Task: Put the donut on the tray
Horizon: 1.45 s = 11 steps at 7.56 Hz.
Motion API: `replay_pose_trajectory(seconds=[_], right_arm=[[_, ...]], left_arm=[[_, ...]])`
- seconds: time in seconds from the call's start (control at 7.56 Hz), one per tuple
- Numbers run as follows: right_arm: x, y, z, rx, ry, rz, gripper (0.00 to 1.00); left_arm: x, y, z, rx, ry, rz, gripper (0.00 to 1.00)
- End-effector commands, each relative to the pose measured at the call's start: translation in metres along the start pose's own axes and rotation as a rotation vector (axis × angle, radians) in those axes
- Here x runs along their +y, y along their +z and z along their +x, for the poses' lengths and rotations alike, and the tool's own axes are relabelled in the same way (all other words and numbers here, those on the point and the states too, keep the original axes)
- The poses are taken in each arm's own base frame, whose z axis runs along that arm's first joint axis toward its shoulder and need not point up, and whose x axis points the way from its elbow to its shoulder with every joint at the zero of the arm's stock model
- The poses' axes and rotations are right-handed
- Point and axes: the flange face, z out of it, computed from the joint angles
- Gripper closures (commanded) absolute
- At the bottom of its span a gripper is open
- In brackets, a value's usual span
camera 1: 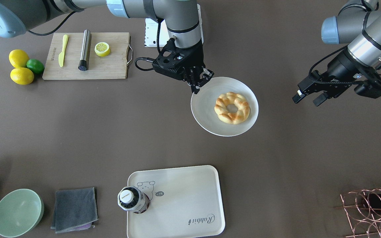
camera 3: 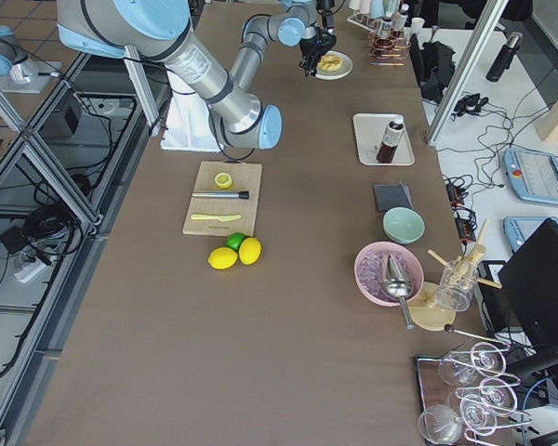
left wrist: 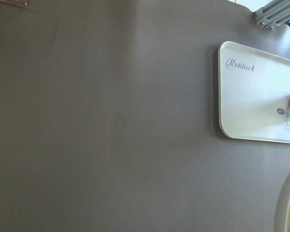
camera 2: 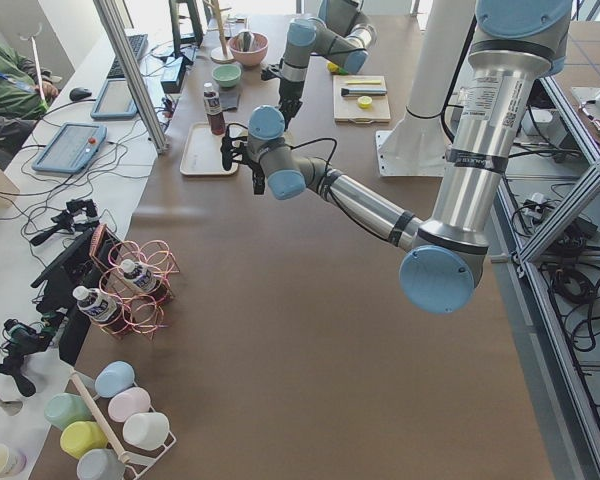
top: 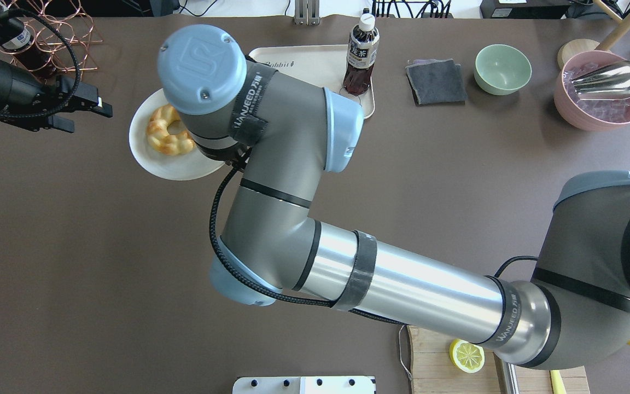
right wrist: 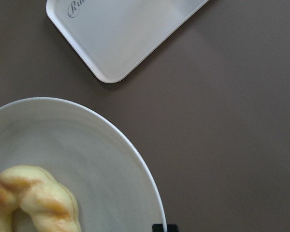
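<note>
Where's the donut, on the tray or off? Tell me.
Off. The donut lies on the round plate, apart from the tray, which holds only a bottle.

Counter [camera 1: 78, 132]: dark brown, matte, one continuous surface.
Robot side: wooden cutting board [camera 1: 114, 62] flat; two lemons [camera 1: 18, 58] and lime [camera 1: 35, 65] bunched just beside its outer short edge, lime between lemons and touching them.
Middle: round off-white plate [camera 1: 207, 99].
Operator side: cream tray [camera 1: 184, 195], well apart from plate; grey cloth [camera 1: 74, 209] beside tray; pale green bowl [camera 1: 18, 212] beside cloth; pink bowl [top: 594, 121] past that.
Far corner on robot's left: copper wire rack [camera 1: 372, 211].
</note>
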Motion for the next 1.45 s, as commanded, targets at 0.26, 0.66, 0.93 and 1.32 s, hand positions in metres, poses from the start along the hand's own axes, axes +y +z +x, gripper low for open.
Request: replay_pose_trajectory(seconds=[0.26, 0.66, 0.93, 1.32], right_arm=[[0.033, 0.003, -0.033, 0.011, 0.036, 0.028, 1.00], [0.023, 0.003, -0.033, 0.011, 0.038, 0.036, 1.00], [0.024, -0.002, -0.033, 0.005, 0.037, 0.030, 1.00], [0.024, -0.005, -0.033, 0.000, 0.039, 0.026, 1.00]], left_arm=[[0.024, 0.020, 0.016, -0.002, 0.030, -0.006, 0.39], [0.026, 0.016, 0.016, 0.001, 0.035, -0.008, 0.82], [0.026, 0.016, 0.014, 0.000, 0.032, -0.010, 0.89], [0.027, 0.018, 0.014, 0.000, 0.031, -0.016, 0.87]])
